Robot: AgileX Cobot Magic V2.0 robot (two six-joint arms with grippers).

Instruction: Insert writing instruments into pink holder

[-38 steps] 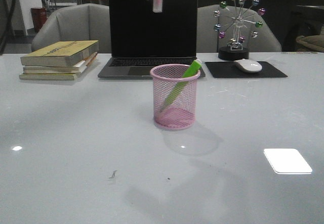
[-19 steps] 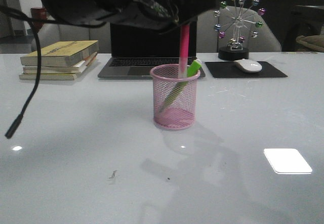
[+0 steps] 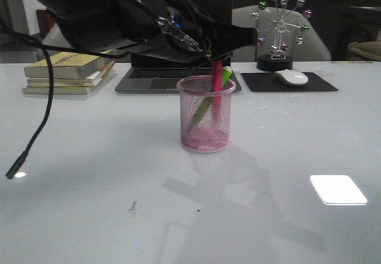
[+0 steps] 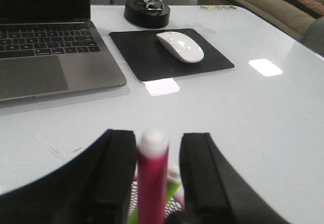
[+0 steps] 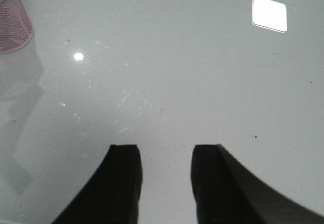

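Note:
The pink holder (image 3: 205, 118) stands mid-table, a mesh cup with a green marker (image 3: 204, 106) leaning inside it. A pink marker (image 3: 216, 78) stands nearly upright in the cup, its top above the rim. My left gripper (image 4: 157, 135) hovers straight over the cup, its jaws either side of the pink marker's (image 4: 152, 178) pale top. One finger sits against it, and a gap shows at the other, so the gripper is open. The green marker (image 4: 173, 186) peeks up behind. My right gripper (image 5: 166, 150) is open over bare table, the holder (image 5: 14, 24) far off.
Behind the cup sits a laptop (image 3: 152, 76), with stacked books (image 3: 68, 70) to its left. A white mouse (image 3: 292, 77) lies on a black pad (image 3: 315, 86) at the right, before a ferris-wheel ornament (image 3: 280, 28). A loose cable (image 3: 33, 136) dangles from my left arm.
My left arm has come down over the cup, lowering the pink marker from high above into the holder. The jaws now stand apart from the marker on one side.

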